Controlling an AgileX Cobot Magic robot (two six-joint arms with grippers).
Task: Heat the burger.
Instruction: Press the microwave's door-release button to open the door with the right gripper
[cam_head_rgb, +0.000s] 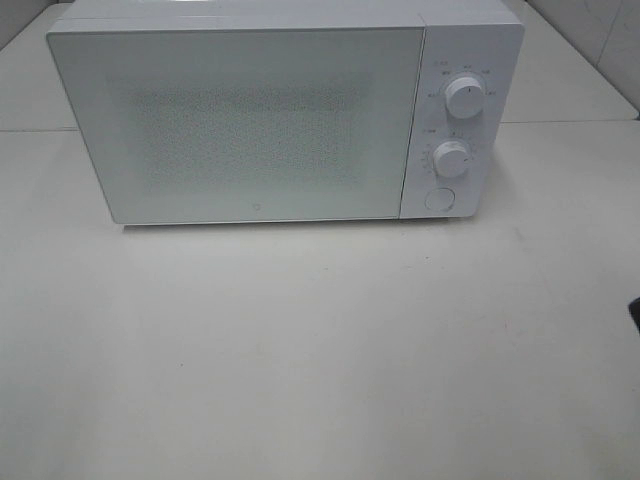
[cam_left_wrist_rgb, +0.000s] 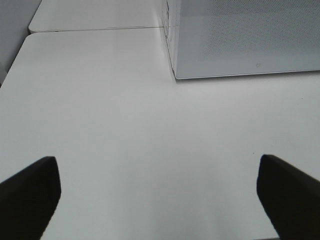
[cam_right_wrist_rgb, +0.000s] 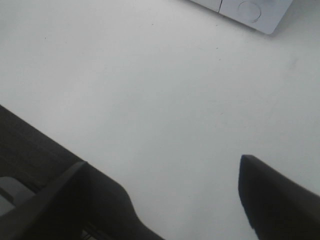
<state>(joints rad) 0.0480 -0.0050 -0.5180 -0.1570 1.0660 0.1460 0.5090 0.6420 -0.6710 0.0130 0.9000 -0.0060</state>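
**Q:** Where is the burger, and how does it look?

**A:** Neither can be told, since no view shows it. The white microwave (cam_head_rgb: 250, 120) stands on the white table (cam_head_rgb: 300, 350) with its door (cam_head_rgb: 235, 125) shut. The door's dotted window is too pale for anything to be made out behind it.

**Q:** What does the high view alone give?

**A:** The whole front: the upper knob (cam_head_rgb: 465, 97), the lower knob (cam_head_rgb: 452, 159) beneath it, and the round button (cam_head_rgb: 438, 199) at the foot of the panel. Only a dark tip of the right gripper can be made out there, at the right edge.

**Q:** And the wrist views?

**A:** The left wrist view shows the left gripper (cam_left_wrist_rgb: 156, 161) with its dark fingers (cam_left_wrist_rgb: 30, 195) spread wide, bare table between them and nothing held. Beyond them are the microwave's near corner and side wall. The right wrist view shows the right gripper (cam_right_wrist_rgb: 164, 162), likewise released and grasping nothing. It stands over the table, with only the round button's corner of the microwave visible at the frame's edge.
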